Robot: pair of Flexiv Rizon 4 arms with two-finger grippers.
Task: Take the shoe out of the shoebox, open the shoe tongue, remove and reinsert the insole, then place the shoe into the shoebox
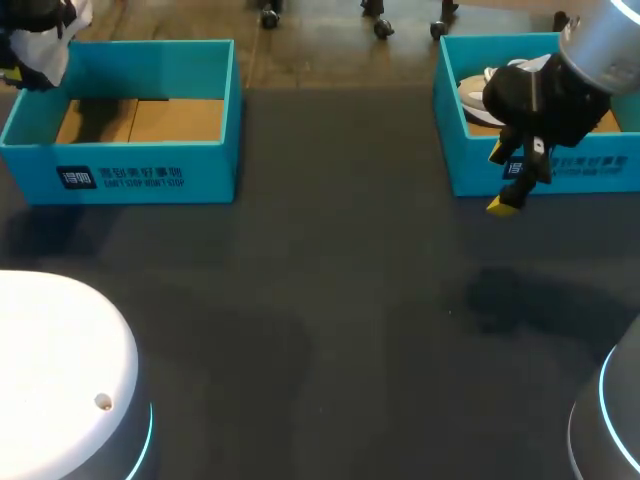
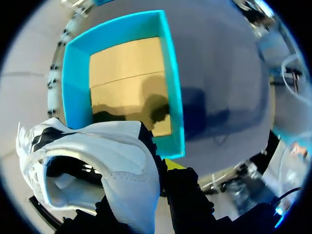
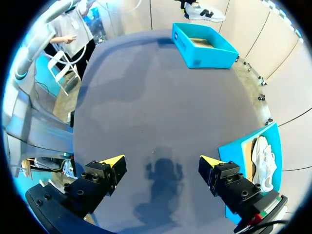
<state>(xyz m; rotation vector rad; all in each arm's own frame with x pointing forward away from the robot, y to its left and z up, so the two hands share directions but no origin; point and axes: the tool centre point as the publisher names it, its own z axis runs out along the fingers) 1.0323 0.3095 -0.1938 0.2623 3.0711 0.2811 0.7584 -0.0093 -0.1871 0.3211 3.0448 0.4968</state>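
- The first step looks done: the shoe (image 2: 97, 161) is out of the left shoebox (image 1: 140, 170), which stands at the table's (image 1: 330, 300) far left corner with only its bare cardboard floor showing.
- The left gripper (image 2: 163, 170) pinches the white shoe by its side and holds it in the air just past the box's far left corner. Only one yellow tip shows beside the shoe.
- Left to do, as I judge it: open the tongue, take out and refit the insole, and put the shoe back in the box.
- The right gripper (image 1: 505, 178) hangs spread wide and empty over the front wall of the right shoebox (image 1: 540, 175), at the table's far right corner. A second shoe (image 1: 480, 95) lies inside that box.
- The left wrist view alone shows the shoe's open mouth and dark lining. The head view catches only a sliver of it.
- The right wrist view alone shows how far apart the right fingers stand, and the held shoe hanging clear above its box.
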